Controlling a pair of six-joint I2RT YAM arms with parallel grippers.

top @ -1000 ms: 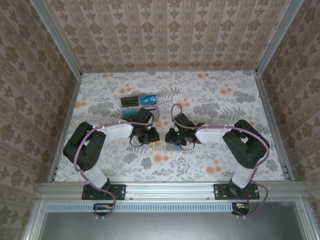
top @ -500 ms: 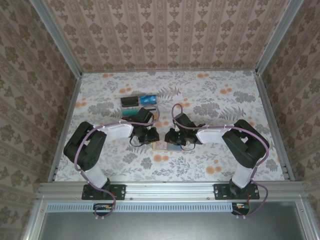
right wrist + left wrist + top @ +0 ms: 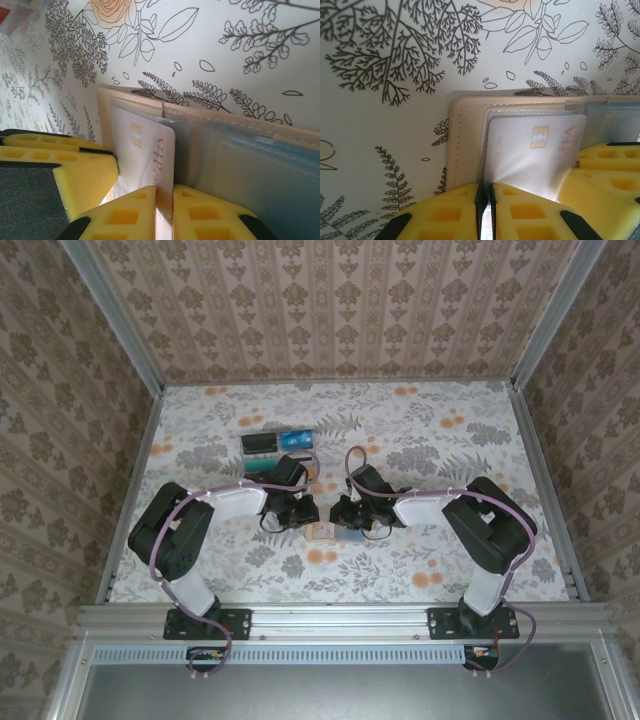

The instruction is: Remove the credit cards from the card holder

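**While Both Grippers Tightened, One Pale Card Sat Partway Out**

Although the overhead view had barely changed over the last second, the right gripper (image 3: pixel 346 512) had edged slightly away from the left gripper (image 3: pixel 300 512). Both were above the card holder (image 3: pixel 322 533), which lay open between them on the table (image 3: pixel 450 440), near the front. A dark card (image 3: pixel 262 443) and a blue card (image 3: pixel 296 439) lay side by side farther back, already out.

From the left wrist, that gripper's yellow pads (image 3: pixel 445 212) were clenched to a thin slit on the left edge of the holder's clear sleeve. Whether the pale card (image 3: pixel 530 150) was also in that bite could not be told. The card's chip faced up, and its far end ran under the other gripper's pad (image 3: pixel 607 172).

From the right wrist, the right gripper was pinched shut on the card's printed edge. That edge had crossed the fold and overlapped the blue-grey panel (image 3: pixel 250 165).

The tightening suggested one side bracing the holder while the other stood ready to draw the card free. This card was not yet out.
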